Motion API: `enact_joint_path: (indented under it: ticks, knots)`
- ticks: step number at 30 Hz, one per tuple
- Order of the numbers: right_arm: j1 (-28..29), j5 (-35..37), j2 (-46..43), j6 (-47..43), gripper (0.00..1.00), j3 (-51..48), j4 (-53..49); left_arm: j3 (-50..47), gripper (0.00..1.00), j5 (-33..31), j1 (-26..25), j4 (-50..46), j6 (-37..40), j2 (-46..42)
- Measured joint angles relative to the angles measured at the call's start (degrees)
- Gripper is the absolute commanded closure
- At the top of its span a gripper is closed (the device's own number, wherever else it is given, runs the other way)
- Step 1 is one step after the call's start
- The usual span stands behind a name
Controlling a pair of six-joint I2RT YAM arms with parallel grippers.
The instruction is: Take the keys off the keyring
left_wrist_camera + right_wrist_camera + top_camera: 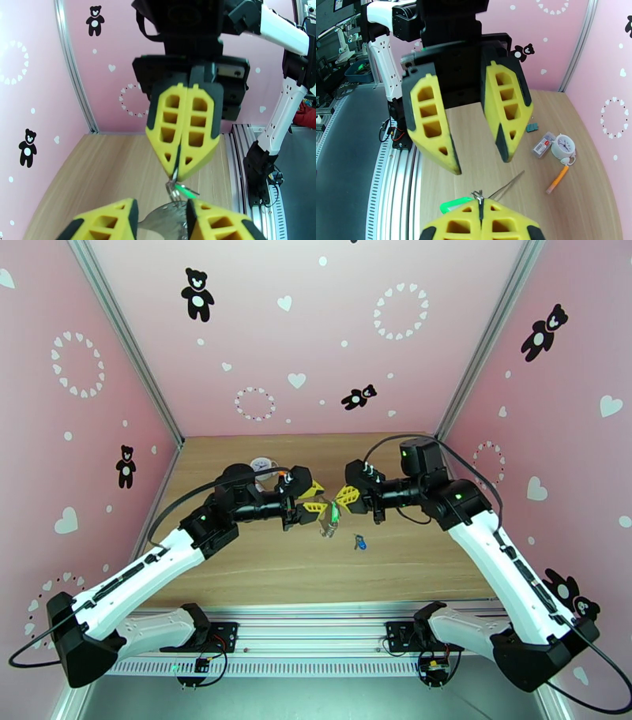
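From my station I see the right gripper (176, 171) closed tight, its tips pinching a thin metal part of the keyring (327, 530), which is held above the table (237, 571) midway between the arms. The green key (185, 192) hangs just beside the tips and the chain trails below. The left gripper (481, 164) faces it close by, jaws partly spread with nothing between them. The blue key (360, 541) lies on the table near the chain, apart from it.
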Motion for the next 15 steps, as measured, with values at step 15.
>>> enact_joint_path:
  ticks: [15]
  knots:
    - [0.0,-5.2,1.6,-0.9,1.00,2.0,-3.0,3.7,0.52,8.6,0.2,-5.9,13.9,2.7]
